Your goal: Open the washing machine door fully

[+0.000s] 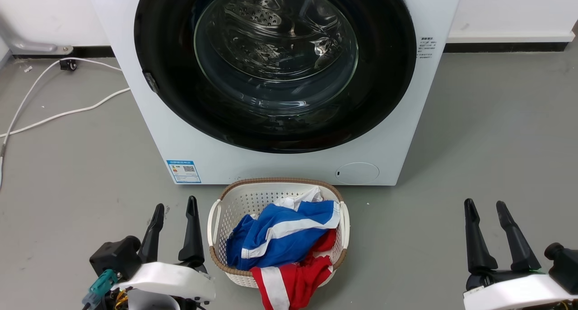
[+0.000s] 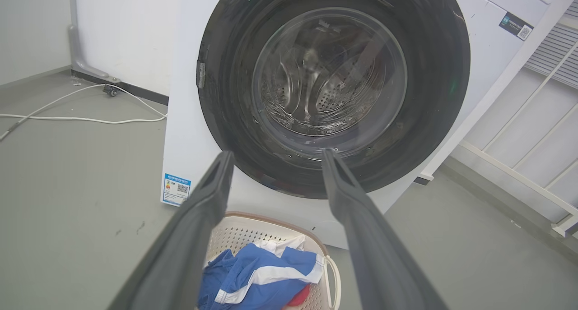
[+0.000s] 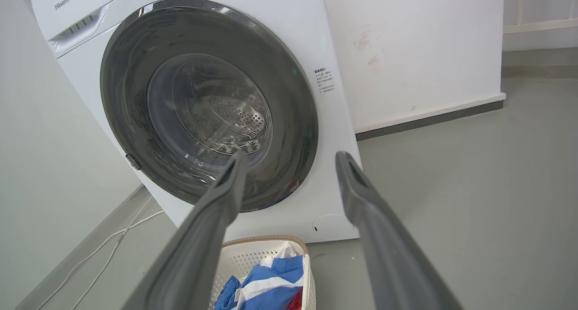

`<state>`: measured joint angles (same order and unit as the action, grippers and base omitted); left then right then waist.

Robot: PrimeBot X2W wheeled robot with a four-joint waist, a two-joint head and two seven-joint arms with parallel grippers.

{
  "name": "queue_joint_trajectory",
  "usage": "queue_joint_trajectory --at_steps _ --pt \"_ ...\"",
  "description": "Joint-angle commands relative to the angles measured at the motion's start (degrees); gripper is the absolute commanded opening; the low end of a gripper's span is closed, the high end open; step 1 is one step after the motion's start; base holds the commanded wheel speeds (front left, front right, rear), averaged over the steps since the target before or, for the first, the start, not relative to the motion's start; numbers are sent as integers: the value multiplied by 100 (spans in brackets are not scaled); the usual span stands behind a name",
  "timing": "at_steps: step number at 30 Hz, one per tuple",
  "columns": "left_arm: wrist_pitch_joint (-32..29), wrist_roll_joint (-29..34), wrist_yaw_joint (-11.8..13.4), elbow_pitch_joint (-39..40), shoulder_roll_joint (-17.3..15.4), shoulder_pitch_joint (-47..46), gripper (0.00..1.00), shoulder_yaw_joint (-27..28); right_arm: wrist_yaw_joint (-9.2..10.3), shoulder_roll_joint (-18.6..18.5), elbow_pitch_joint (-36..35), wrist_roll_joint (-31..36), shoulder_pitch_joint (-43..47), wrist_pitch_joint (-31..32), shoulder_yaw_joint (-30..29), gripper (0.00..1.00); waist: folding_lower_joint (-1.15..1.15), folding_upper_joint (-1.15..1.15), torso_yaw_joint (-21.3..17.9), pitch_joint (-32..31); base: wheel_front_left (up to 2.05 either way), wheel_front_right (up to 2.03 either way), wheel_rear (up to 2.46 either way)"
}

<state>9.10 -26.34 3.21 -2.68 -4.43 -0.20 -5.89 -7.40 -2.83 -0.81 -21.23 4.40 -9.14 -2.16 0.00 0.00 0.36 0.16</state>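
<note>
Black washing machine door [image 1: 171,89] closed; both jaws spread

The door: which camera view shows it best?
The right wrist view: the door shows nearly whole there, top rim included. The head view and the left wrist view both cut off its top.

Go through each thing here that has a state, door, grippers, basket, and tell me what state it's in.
washing machine door: fully shut.
left gripper: jaws open, empty, clear of the door.
right gripper: jaws open, empty, clear of the door.
laundry basket: holding clothes, some hanging over its near rim.
service cap: closed.
</note>
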Motion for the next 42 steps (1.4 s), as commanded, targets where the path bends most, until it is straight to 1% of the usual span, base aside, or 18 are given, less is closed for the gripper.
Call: queue_joint_trajectory --at_steps 1,27,42 --pt "53 152 19 76 -3 14 100 -18 -12 -13 -96 178 22 -59 6 100 0 0 -1 -2 0 0 0" --pt "395 1332 -162 -15 127 181 100 -3 -14 -10 -318 1139 257 -388 16 100 0 0 23 -20 0 0 0" --pt "536 1748 -187 -135 154 246 100 0 -9 -8 -371 1522 353 -535 19 100 0 0 31 -35 0 0 0"
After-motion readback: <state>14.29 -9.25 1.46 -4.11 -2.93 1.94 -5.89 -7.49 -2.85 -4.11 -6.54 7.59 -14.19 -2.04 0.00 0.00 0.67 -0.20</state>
